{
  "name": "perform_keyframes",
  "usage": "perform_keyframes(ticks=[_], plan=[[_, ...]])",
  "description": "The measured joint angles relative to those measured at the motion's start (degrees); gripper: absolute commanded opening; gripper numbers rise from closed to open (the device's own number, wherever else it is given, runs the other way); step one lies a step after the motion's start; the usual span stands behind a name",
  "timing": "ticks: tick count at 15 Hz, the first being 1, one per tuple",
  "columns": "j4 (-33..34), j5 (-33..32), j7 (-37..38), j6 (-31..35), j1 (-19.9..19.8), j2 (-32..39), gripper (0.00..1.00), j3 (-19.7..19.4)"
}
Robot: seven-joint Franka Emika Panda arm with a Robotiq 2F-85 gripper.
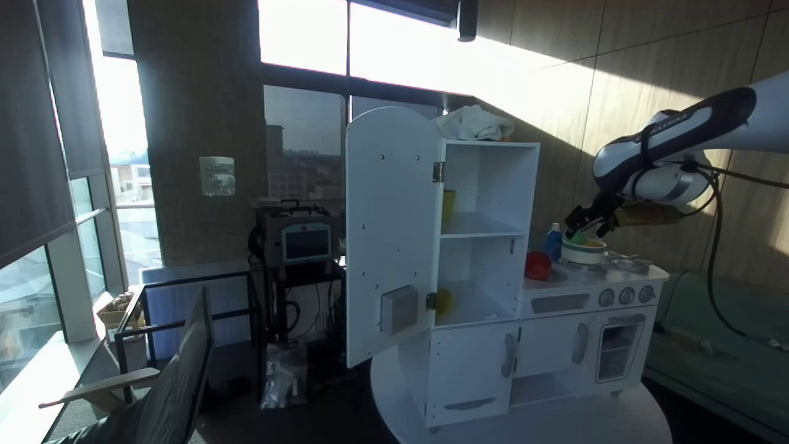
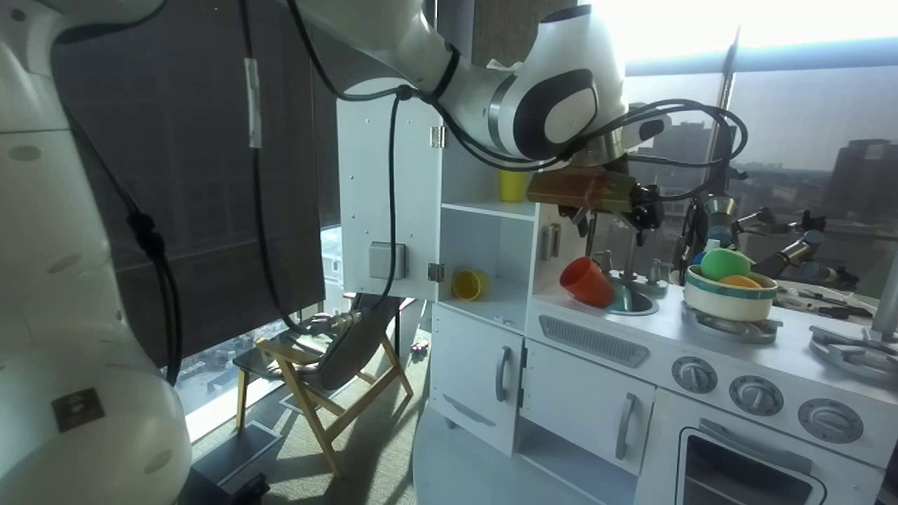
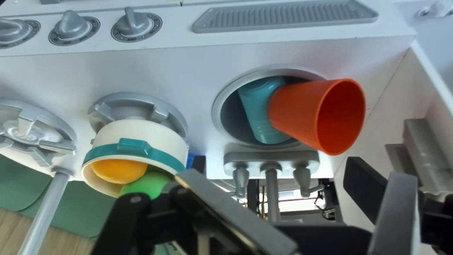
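Gripper [image 2: 612, 230] hangs near toy sink [image 3: 231, 114], jaws apart, nothing between. Orange cup [image 3: 300, 109] tilted, base over sink, mouth past rim, teal container [image 3: 260, 113] alongside. Low sweep could nudge cup loose; faucet [image 3: 271, 191] just behind could obstruct jaws.

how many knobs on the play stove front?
3, in a row above the oven door: a first knob nearest the grey ribbed vent, a middle knob, and an end knob farthest from the vent. None looks hidden.

teal cup [image 3: 260, 115] partly hidden behind orange cup [image 3: 311, 113]
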Motion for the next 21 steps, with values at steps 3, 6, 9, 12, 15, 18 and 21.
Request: perform_keyframes(ticks=[3,6,9,12,15,18,21], plan=[[-4.02,1.29,-6.58,-9.38,1.28,-9.0,1.0,0.74],[-6.28,1.47,-10.71,-19.99,3.82,-16.71,1.0,0.99],[-7.36,2.16,-14.16,-28.88,7.28,-21.01,1.0,1.17],[-8.08,3.59,-18.03,-34.56,10.88,-21.74,1.0,1.62],[-9.36,4.47,-22.0,-37.09,13.43,-21.01,1.0,2.54],[-11.75,4.6,-26.14,-35.3,13.95,-19.99,1.0,3.03],[-13.3,4.6,-28.32,-33.16,13.87,-19.77,1.0,3.02]])
